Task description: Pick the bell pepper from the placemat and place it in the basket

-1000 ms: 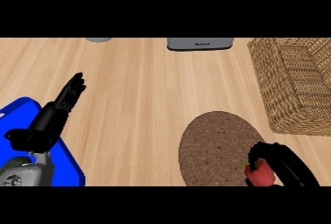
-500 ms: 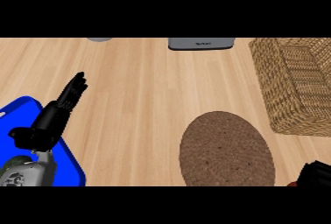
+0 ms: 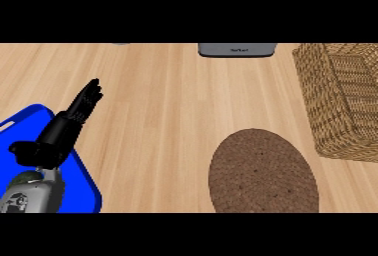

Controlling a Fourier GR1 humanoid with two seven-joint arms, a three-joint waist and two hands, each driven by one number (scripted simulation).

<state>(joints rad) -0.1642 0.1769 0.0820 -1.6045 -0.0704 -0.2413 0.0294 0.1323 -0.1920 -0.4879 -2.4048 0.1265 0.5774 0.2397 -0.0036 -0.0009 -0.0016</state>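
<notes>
Left hand [image 3: 63,131] at 8 o'clock, fingers straight and pressed together, pointing toward 1 o'clock, above blue tray [image 3: 80,175]. Brown oval placemat [image 3: 262,172] at 5 o'clock on wooden bench [image 3: 170,100]. Pepper not visible anywhere. Wicker basket [image 3: 343,100] at 2 o'clock. Grey box [image 3: 236,49] at 12 o'clock, far edge.

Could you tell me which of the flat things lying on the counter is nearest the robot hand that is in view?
The blue tray: the left robot hand shows directly over it at the left, while the round brown placemat lies apart, further right.
</notes>
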